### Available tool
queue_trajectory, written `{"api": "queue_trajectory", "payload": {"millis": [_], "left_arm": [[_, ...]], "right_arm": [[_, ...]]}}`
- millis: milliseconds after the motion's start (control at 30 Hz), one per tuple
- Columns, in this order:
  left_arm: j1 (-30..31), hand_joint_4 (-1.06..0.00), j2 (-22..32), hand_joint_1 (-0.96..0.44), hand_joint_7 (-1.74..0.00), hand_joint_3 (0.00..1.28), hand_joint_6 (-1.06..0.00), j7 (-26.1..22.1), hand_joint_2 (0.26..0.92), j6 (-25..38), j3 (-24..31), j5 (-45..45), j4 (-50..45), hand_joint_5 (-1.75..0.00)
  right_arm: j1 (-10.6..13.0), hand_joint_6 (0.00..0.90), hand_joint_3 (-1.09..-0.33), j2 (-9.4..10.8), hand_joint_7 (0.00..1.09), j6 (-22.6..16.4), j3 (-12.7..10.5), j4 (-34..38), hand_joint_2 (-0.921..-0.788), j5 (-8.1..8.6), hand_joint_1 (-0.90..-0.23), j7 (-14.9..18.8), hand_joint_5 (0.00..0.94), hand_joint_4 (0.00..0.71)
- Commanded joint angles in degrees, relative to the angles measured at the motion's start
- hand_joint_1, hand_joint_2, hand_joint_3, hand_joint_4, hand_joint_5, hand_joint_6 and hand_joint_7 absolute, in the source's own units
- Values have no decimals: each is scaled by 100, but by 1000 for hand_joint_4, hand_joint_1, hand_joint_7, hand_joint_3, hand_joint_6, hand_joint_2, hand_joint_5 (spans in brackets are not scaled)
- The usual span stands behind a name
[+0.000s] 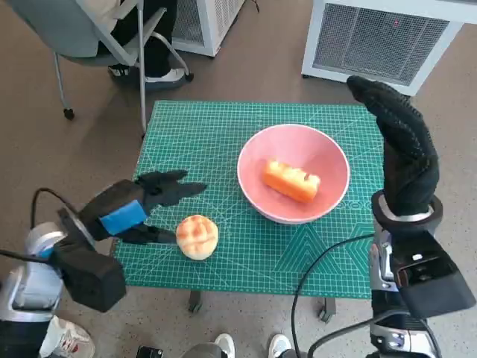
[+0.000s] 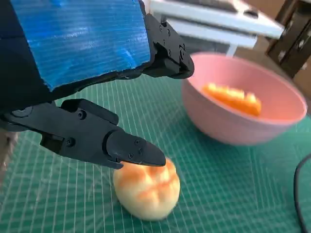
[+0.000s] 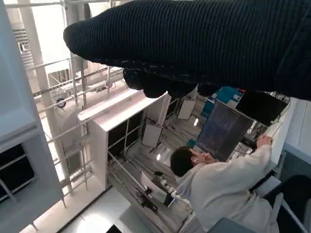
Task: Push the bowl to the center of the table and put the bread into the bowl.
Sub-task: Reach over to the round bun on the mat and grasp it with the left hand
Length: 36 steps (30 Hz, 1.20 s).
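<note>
Beside glossy pink bowl [image 1: 293, 173] (round): scored bun [image 1: 197, 236].

Blue-taped black left robot hand [image 1: 141, 205]; knit-gloved right robot hand [image 1: 399, 149].

**Count of things in view**

One pink bowl [image 1: 293, 173] on the green tabletop [image 1: 201, 134]. Two pieces of bread: one long orange loaf [image 1: 291, 180] inside the bowl, one round bun [image 1: 197, 236] on the mat. Two hands: the left hand [image 1: 141, 207] and the gloved right hand [image 1: 402, 149]. One chair [image 1: 97, 37], two white cabinets [image 1: 387, 33], one person [image 3: 218, 187] in the right wrist view
</note>
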Motion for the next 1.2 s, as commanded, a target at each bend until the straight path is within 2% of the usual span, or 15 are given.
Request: {"api": "queue_trajectory", "payload": {"millis": [33,400,633,833,933,1067,1100,1133,1167,1200], "left_arm": [[1,-315,-130,-286,-67,0,-353,23,896,11,-218,164,120,-9],[-259,-262,-365,-250,-33,1,-347,-92,897,234,-673,449,657,0],[-359,-262,-463,-173,-37,1,-387,-293,896,734,-959,640,822,-7],[-430,-326,-461,-49,-54,5,-452,-585,906,1125,-1159,748,868,-28],[-498,-401,-463,12,-82,21,-519,-721,915,1296,-1259,806,918,-55],[-553,-578,-468,75,-141,86,-635,-694,920,1407,-1288,846,931,-131],[-546,-641,-461,92,-174,109,-670,-669,920,1417,-1280,845,914,-179],[-523,-660,-457,98,-191,118,-680,-603,920,1394,-1251,839,896,-202],[-507,-628,-455,63,-604,156,-579,-556,921,1377,-1231,835,883,-611],[-484,-590,-455,42,-884,195,-498,-447,921,1303,-1192,837,883,-892]], "right_arm": [[52,17,-741,-55,697,88,12,21,-921,75,-558,90,1,290],[87,15,-745,-79,700,119,9,-56,-921,115,-549,144,1,290],[128,15,-746,-84,700,197,5,-155,-921,127,-548,153,1,290],[157,15,-747,-84,700,242,-2,-203,-921,127,-545,142,1,289],[165,16,-746,-80,700,245,-7,-200,-921,131,-544,135,1,290],[157,17,-746,-78,699,254,-11,-184,-921,120,-543,124,1,290],[162,17,-746,-76,699,260,-9,-197,-921,118,-543,122,1,290],[169,17,-746,-71,699,264,-4,-211,-921,122,-543,123,1,290],[173,17,-746,-68,699,266,-1,-221,-921,124,-542,124,1,290],[176,17,-746,-62,699,265,2,-225,-921,128,-542,124,1,289]]}}
